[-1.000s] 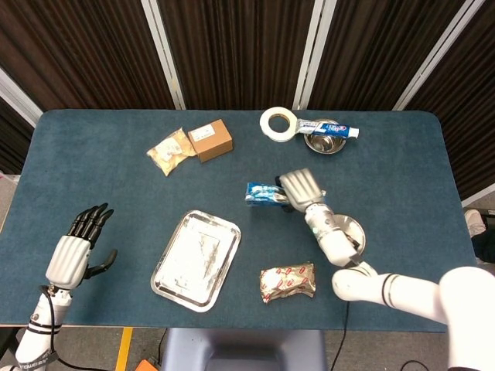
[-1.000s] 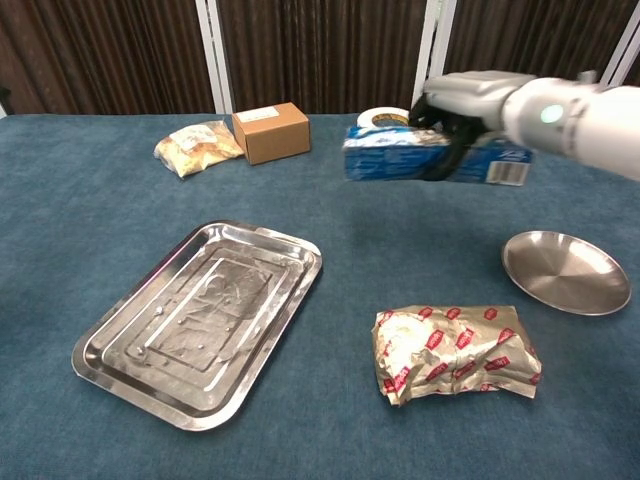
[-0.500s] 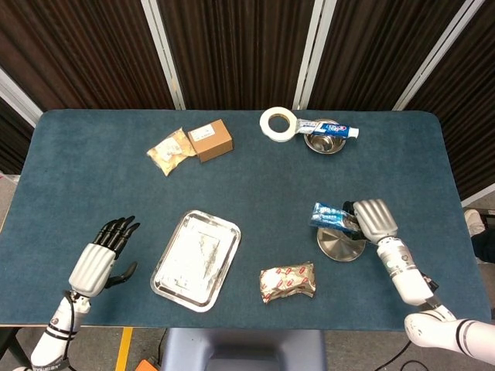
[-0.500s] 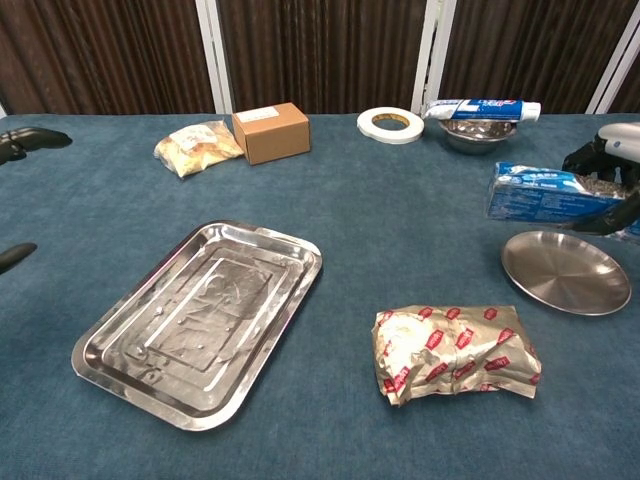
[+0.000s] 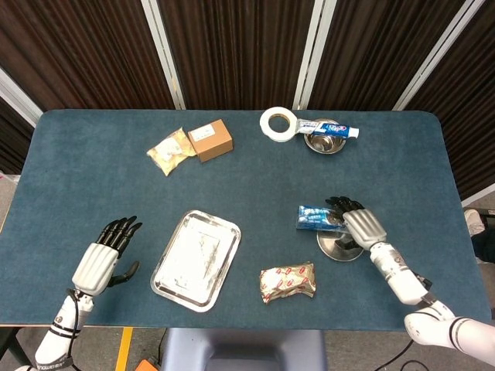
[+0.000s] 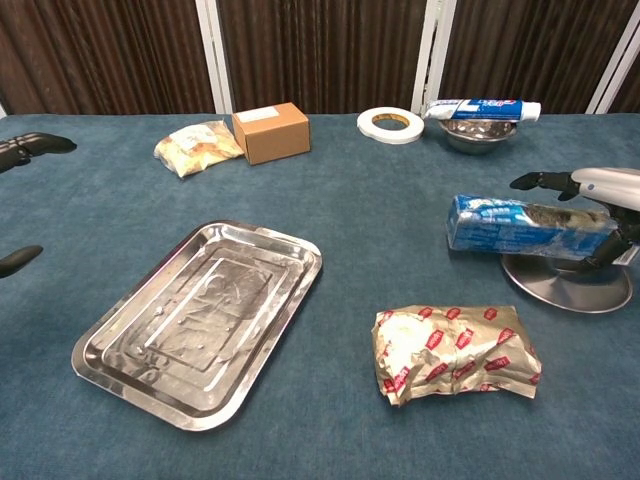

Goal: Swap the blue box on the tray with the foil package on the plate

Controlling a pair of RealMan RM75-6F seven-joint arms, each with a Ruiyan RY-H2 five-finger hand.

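Observation:
The blue box [image 6: 520, 228] lies tilted across the left rim of the round steel plate [image 6: 570, 288], its left end sticking out past the plate. My right hand [image 6: 600, 200] hovers over the box's right end, fingers stretched out just above it and the thumb beside it. From the head view, the blue box [image 5: 315, 217] reaches left from my right hand [image 5: 362, 226] over the plate [image 5: 337, 249]. The foil package [image 6: 455, 352] lies on the table in front of the plate, and the steel tray [image 6: 200, 320] has nothing on it. My left hand [image 5: 100, 264] hangs empty, fingers apart, left of the tray [image 5: 196, 259].
Along the back stand a brown carton [image 6: 271, 132], a snack bag [image 6: 198, 146], a tape roll [image 6: 390, 124], and a steel bowl [image 6: 478, 133] with a toothpaste tube [image 6: 480, 108] across it. The foil package [image 5: 288, 280] lies near the front edge.
My right hand brought the blue box from mid-table over to the plate, lowered it onto the rim and straightened its fingers off it. My left hand shifted slightly right.

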